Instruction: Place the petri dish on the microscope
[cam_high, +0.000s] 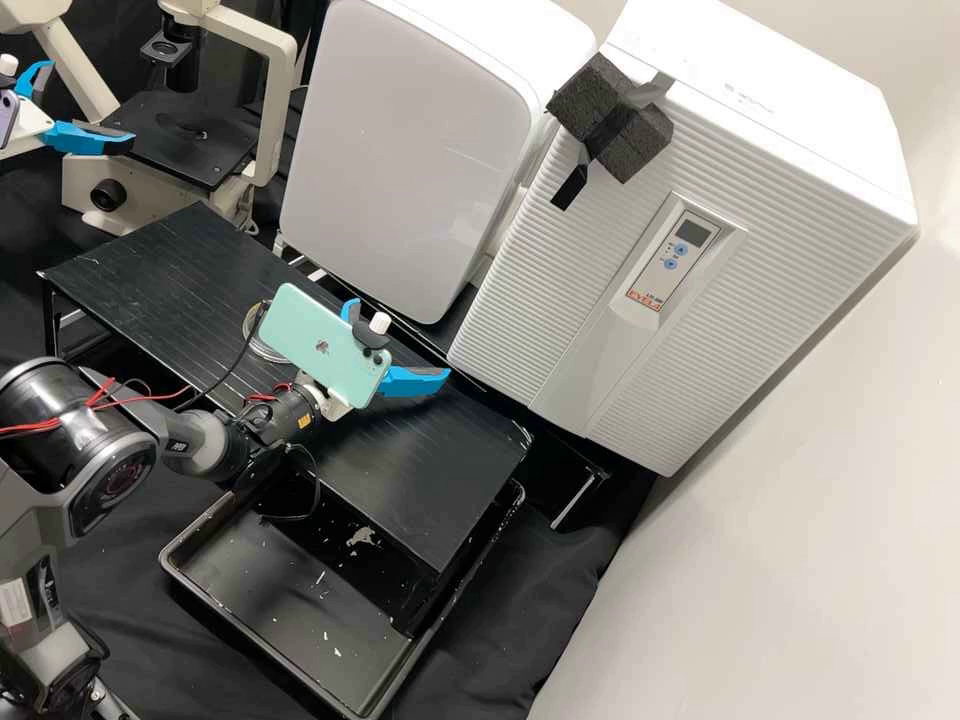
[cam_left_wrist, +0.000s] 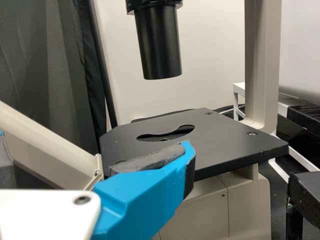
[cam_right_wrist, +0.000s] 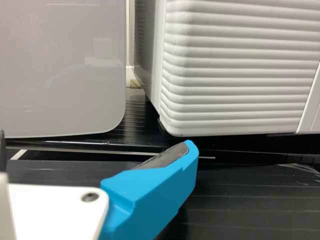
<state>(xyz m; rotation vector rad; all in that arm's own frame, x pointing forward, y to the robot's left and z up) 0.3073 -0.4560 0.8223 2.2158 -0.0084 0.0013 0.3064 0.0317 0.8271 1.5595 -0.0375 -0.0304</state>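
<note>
Down at the near edge, a black tray (cam_high: 330, 640) is jutting from beneath the ribbed black worktop (cam_high: 425, 490). Over that worktop, the right pincer (cam_high: 400, 345) is hanging with its fingers spread, and the petri dish (cam_high: 250, 340) is lying there, partly hidden by the mint-green phone (cam_high: 325, 345). Farther back, the left pincer (cam_high: 92, 104) is gaping beside the microscope (cam_high: 283, 110). Neither is gripping the dish, so picking it up, carrying it and setting it on the stage (cam_left_wrist: 230, 140) are all still waiting, I'd say.
</note>
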